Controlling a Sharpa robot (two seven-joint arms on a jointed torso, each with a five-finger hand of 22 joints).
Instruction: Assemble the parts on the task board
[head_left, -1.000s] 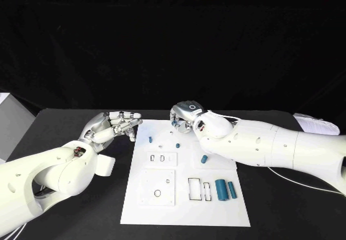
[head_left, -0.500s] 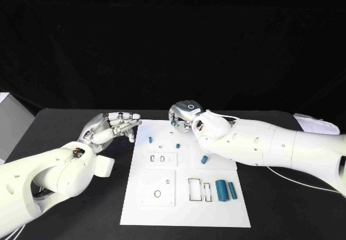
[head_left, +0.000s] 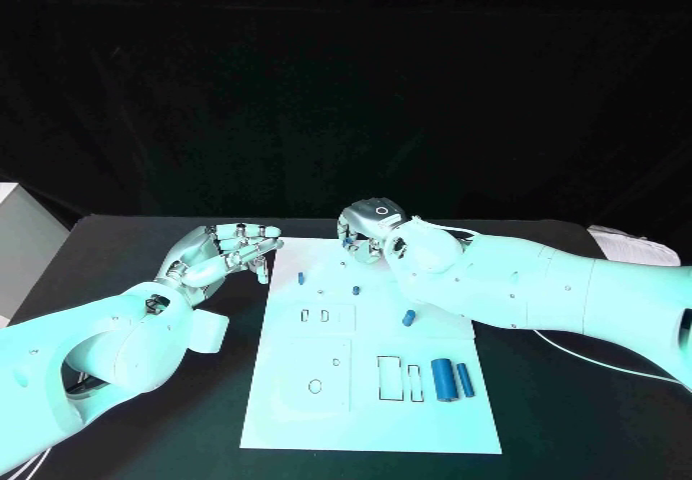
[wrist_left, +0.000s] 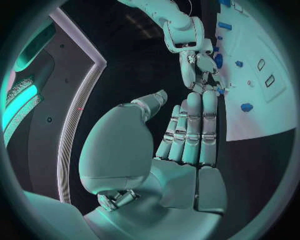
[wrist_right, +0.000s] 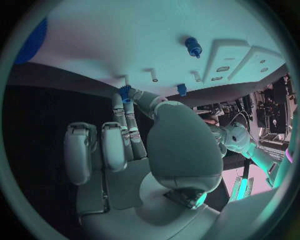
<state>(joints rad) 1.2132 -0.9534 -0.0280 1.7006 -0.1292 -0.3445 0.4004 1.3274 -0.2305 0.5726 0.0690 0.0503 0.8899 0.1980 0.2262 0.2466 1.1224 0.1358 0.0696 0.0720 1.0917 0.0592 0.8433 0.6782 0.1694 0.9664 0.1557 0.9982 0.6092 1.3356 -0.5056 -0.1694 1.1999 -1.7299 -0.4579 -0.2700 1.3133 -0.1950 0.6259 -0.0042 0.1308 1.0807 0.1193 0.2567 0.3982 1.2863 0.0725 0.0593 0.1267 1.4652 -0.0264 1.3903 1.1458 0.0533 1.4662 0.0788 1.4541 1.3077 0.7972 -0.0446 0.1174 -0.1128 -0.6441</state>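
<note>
The white board (head_left: 372, 420) lies in the middle of the black table (head_left: 130, 260). The right hand (head_left: 368, 230) hangs over the board's far edge, pinching a small blue piece (wrist_right: 125, 93) between thumb and fingertip. The left hand (head_left: 228, 255) hovers just left of the board's far left corner, holding nothing, fingers close together and only slightly bent. On the board, two blue cylinders (head_left: 451, 380) lie side by side near its right edge, a smaller blue piece (head_left: 408, 318) lies farther back, and two short blue pegs (head_left: 302, 278) stand near the far edge.
</note>
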